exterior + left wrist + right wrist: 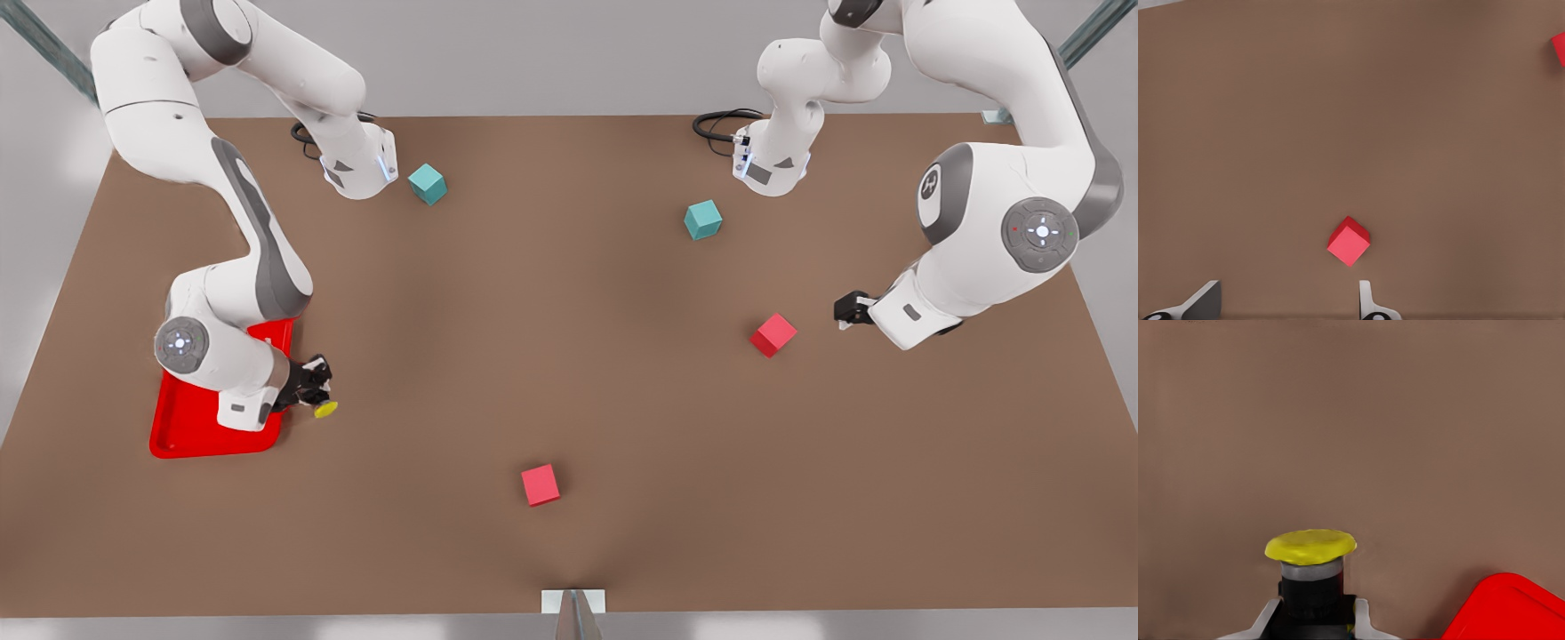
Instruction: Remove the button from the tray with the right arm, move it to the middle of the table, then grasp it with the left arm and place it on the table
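The right gripper (313,391) is clamped on the button (325,410), carrying it just past the tray (182,436) rim at the front view's left, above the table (569,356). Next I'd say it must travel to mid-table. The left gripper (845,311) waits with fingers apart near a red cube (773,335). I see nothing lying on the bare part of the tray

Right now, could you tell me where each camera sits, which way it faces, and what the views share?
Front view: high above the table, looking down; both white arms show, right gripper beside the tray, left gripper waiting near a red cube.
Left wrist view: on the left arm, facing the table, fingertips apart; shares that red cube.
Right wrist view: on the right arm, fingers clamping the button; shares button and tray corner.
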Robot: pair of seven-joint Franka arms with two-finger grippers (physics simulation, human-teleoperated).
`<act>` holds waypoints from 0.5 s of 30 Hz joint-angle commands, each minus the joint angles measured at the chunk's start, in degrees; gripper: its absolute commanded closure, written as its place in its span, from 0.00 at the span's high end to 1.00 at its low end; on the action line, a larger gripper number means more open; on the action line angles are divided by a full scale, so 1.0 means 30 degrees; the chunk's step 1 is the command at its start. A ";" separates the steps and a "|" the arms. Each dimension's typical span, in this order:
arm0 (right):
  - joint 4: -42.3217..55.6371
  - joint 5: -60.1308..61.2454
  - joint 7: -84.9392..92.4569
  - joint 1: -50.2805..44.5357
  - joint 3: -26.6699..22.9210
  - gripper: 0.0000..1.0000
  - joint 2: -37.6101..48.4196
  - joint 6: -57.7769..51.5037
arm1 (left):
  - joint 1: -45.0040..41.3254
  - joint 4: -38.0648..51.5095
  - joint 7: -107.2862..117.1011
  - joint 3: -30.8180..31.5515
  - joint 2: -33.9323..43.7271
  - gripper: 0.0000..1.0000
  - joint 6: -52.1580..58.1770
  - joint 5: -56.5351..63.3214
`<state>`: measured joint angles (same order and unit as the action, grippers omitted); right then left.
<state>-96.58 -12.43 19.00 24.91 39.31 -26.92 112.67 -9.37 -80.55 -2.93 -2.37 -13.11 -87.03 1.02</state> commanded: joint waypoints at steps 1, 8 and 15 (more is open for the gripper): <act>0.1048 0.0422 -1.5528 -0.2177 0.0052 0.36 -0.0457 -0.3307 | -0.0011 0.0013 0.0041 -0.0001 0.0006 1.00 0.0036 0.0011; 0.7959 0.0335 -2.6511 -1.1317 -0.2029 0.36 -0.5437 -0.2721 | -0.0011 0.0013 0.0041 -0.0001 0.0006 1.00 0.0036 0.0011; 1.4935 0.0393 -3.6390 -1.8293 -0.5134 0.39 -1.0419 -0.0085 | -0.0011 0.0013 0.0041 -0.0001 -0.0199 1.00 -0.0051 0.0040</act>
<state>-52.75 -10.76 -29.81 -29.00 24.37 -57.48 109.00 -9.41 -80.53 -2.87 -2.37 -13.70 -87.08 1.10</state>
